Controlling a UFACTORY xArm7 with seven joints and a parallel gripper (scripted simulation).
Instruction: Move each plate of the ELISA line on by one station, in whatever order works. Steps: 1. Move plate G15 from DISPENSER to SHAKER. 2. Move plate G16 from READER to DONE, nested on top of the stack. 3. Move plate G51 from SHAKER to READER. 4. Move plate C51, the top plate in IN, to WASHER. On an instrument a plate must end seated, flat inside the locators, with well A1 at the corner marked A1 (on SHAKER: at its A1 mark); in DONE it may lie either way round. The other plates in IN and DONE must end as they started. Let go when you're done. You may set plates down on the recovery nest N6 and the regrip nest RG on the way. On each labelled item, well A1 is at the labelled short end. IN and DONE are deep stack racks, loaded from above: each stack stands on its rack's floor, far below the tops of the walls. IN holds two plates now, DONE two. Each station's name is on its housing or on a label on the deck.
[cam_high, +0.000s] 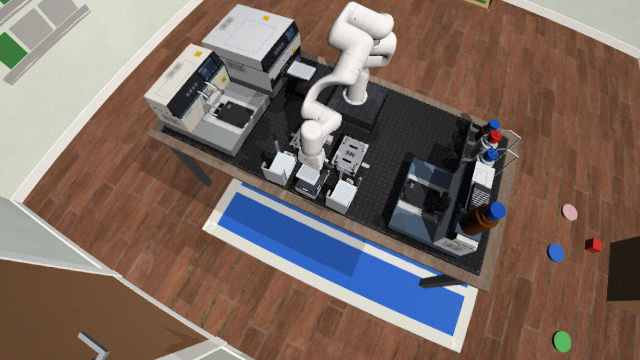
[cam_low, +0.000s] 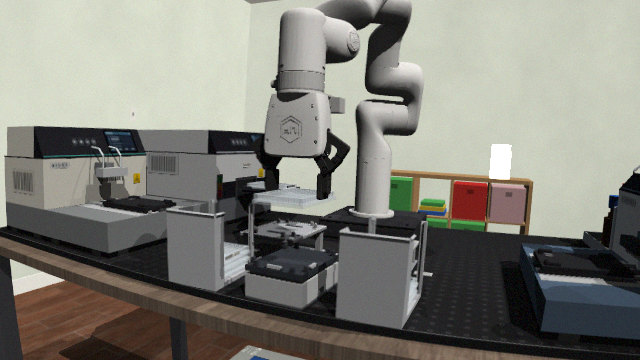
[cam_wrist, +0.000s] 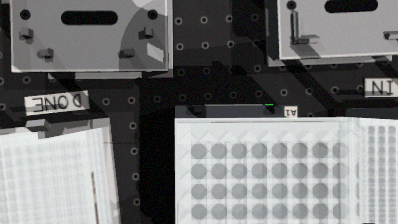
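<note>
While the gripper (cam_low: 298, 186) hangs above the shaker (cam_low: 287, 277), its fingers are clamped on the long sides of a clear well plate (cam_low: 290, 195), held level in the air between the IN rack (cam_low: 195, 247) and DONE rack (cam_low: 375, 272). Only the wrist view shows the deck labels: DONE (cam_wrist: 56, 102), IN (cam_wrist: 381, 87) and an A1 mark (cam_wrist: 290, 112) beyond the plate's far edge.

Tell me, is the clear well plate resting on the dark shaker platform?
No, the gripper holds the clear well plate above it.
</note>
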